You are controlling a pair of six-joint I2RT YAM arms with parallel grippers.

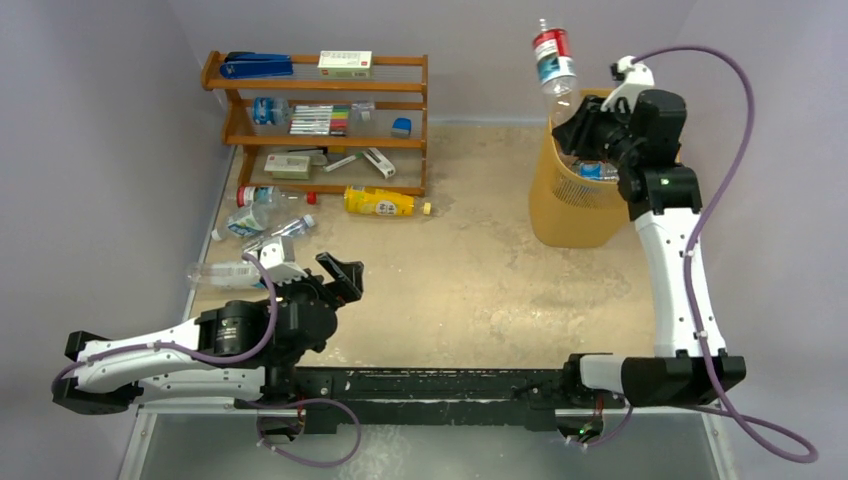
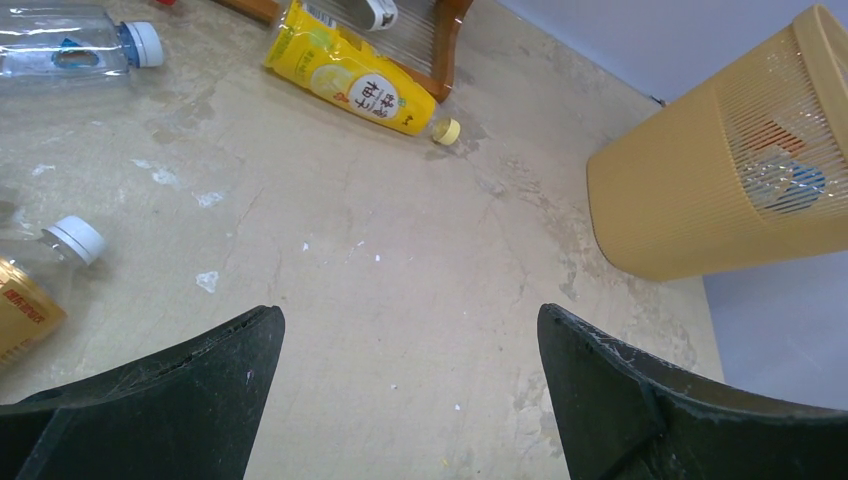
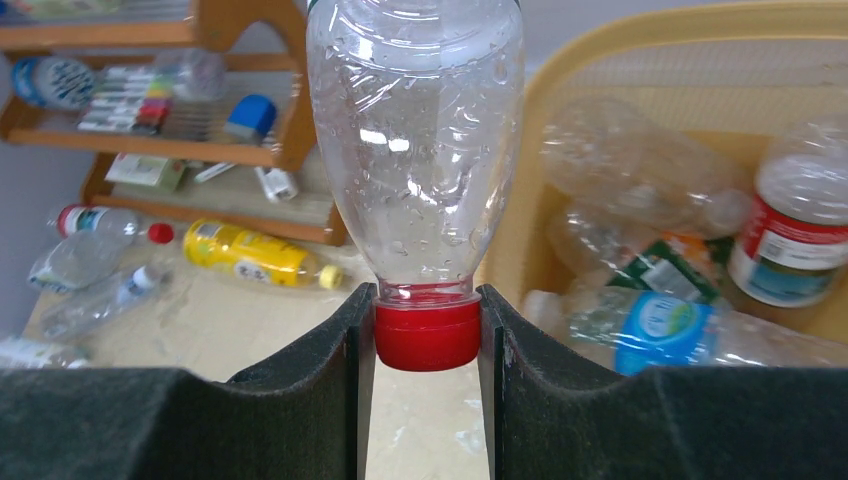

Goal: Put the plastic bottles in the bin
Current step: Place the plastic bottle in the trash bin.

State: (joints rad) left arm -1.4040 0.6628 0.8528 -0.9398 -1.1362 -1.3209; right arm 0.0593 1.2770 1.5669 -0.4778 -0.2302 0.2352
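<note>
Pale grey walls box in a scuffed beige table [image 1: 480, 270], and from the top view the bin [image 1: 575, 215] stands at its far right, with a wooden shelf rack [image 1: 320, 120] at the far left. The right gripper [image 1: 570, 112] hangs above the bin's near-left rim, holding a red-labelled bottle [image 1: 553, 60] upside down, base tilted up and away. The left gripper [image 1: 330, 278] hovers well above the table near its base, beside a scatter of clear bottles [image 1: 250, 215]. A yellow bottle [image 1: 378, 202] lies in front of the rack.

The left wrist view shows that gripper's jaws spread wide with only bare table between them. The yellow bottle lies ahead on its side, well apart from the bin at the right edge.

In the right wrist view the two black fingers [image 3: 310, 390] pinch the held bottle's red cap [image 3: 427, 335], its clear wet body rising straight up. The bin's opening fills the right half, and several binned bottles [image 3: 650, 330] are already piled inside.

This looks like the carry-and-drop step for this bottle, while the bottles on the table are yet to be binned. The cap seems to sit at or just outside the rim, so the next move probably calls for a small shift rightward over the opening. The jaws can then part to let the bottle fall clear of the edge.
</note>
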